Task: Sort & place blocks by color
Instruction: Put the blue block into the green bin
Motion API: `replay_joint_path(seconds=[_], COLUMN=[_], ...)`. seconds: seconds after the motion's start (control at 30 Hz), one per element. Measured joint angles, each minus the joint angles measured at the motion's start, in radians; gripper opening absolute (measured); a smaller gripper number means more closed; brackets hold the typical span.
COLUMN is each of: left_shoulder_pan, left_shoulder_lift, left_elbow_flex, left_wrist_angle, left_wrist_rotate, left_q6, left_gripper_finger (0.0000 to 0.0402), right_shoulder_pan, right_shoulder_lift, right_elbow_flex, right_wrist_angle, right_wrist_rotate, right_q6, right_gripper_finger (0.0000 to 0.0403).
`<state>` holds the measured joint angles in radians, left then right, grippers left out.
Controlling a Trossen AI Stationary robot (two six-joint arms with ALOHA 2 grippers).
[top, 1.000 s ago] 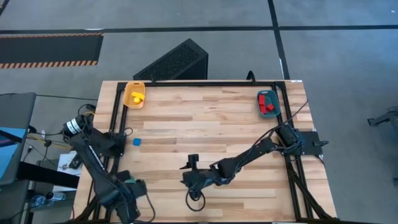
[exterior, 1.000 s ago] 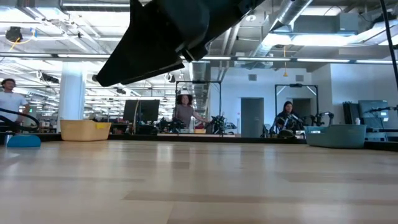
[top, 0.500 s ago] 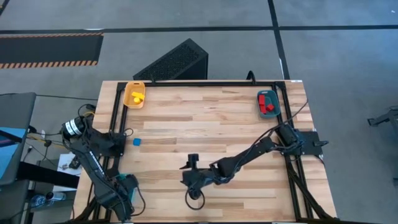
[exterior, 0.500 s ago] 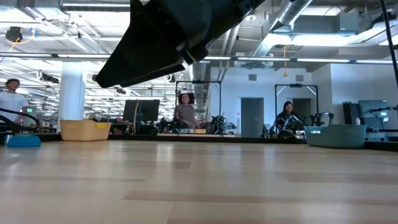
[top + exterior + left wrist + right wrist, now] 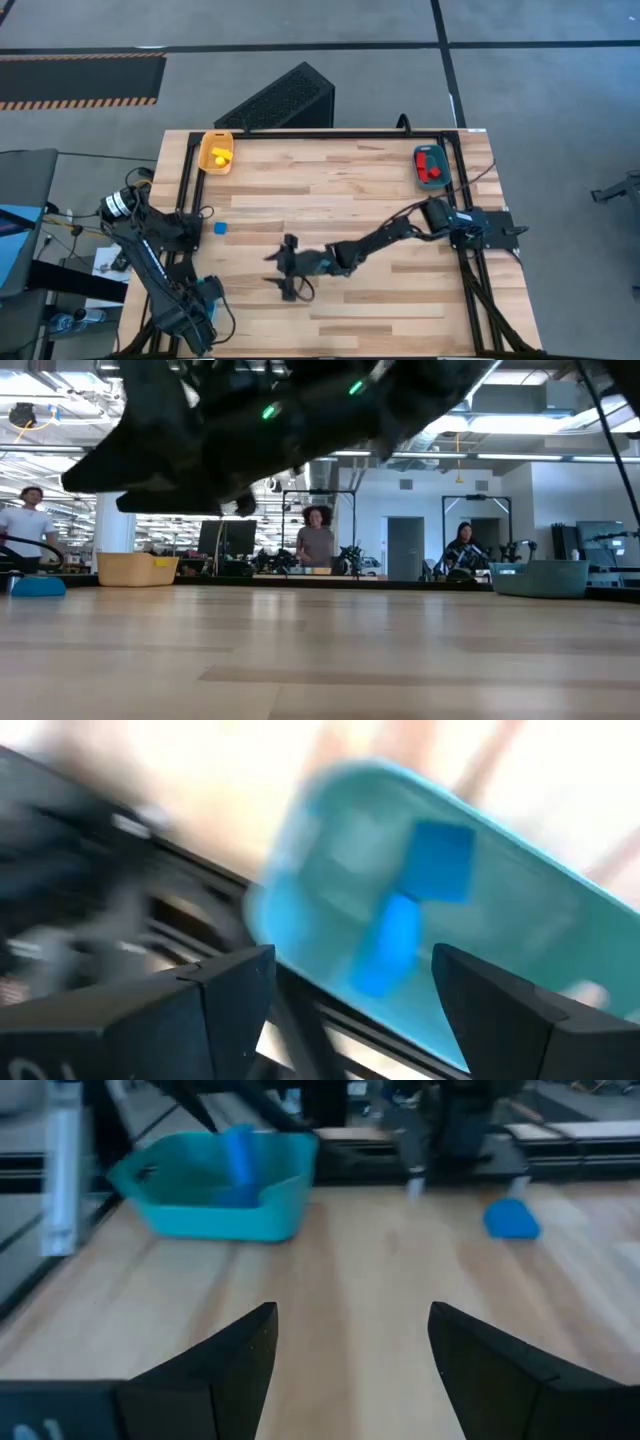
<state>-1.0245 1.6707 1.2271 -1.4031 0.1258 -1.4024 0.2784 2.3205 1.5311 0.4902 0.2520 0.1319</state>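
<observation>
The right gripper [image 5: 283, 272] hangs over the middle of the table [image 5: 340, 200], fingers spread and holding nothing; a loose blue block [image 5: 220, 228] lies well to its left near the table's edge. The left gripper [image 5: 350, 1010], also spread and empty, hovers over a teal tray [image 5: 520, 880] holding two blue blocks [image 5: 420, 910]. Yellow blocks [image 5: 219, 154] sit in the yellow tray [image 5: 206, 160]; red blocks [image 5: 431, 168] sit in another teal tray [image 5: 444, 170].

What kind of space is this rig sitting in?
Likely a robotics lab in an open industrial hall: exposed ceiling ducts, other workstations behind with a seated person, and hazard-striped floor tape beside the wooden table.
</observation>
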Motion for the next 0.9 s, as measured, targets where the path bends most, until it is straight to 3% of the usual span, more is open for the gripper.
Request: replay_joint_path(seconds=[0.13,0.27,0.33,0.6,0.9], left_shoulder_pan=[0.003,0.022,0.046,0.136,0.267], left_shoulder_lift=[-0.002,-0.033,-0.033,-0.032,-0.035], left_elbow_flex=[0.059,0.047,0.046,0.046,0.045], left_wrist_angle=[-0.176,-0.146,-0.153,-0.168,-0.168], left_wrist_rotate=[-0.249,-0.630,-0.742,-0.788,-0.797], left_q6=[-0.012,-0.086,-0.157,-0.267,-0.104], left_gripper_finger=[0.0258,0.0258,0.0258,0.0258,0.0258], right_shoulder_pan=[-0.068,-0.124,-0.145,-0.208,-0.253], right_shoulder_lift=[0.072,0.165,0.208,0.366,0.561], right_elbow_flex=[0.093,0.226,0.292,0.557,0.826], right_wrist_angle=[0.015,0.000,-0.022,-0.030,-0.080], right_wrist_rotate=[-0.055,-0.133,-0.153,-0.201,-0.232], right_q6=[-0.019,-0.027,-0.031,-0.133,-0.220], right_gripper_finger=[0.0281,0.0281,0.0281,0.0282,0.0282])
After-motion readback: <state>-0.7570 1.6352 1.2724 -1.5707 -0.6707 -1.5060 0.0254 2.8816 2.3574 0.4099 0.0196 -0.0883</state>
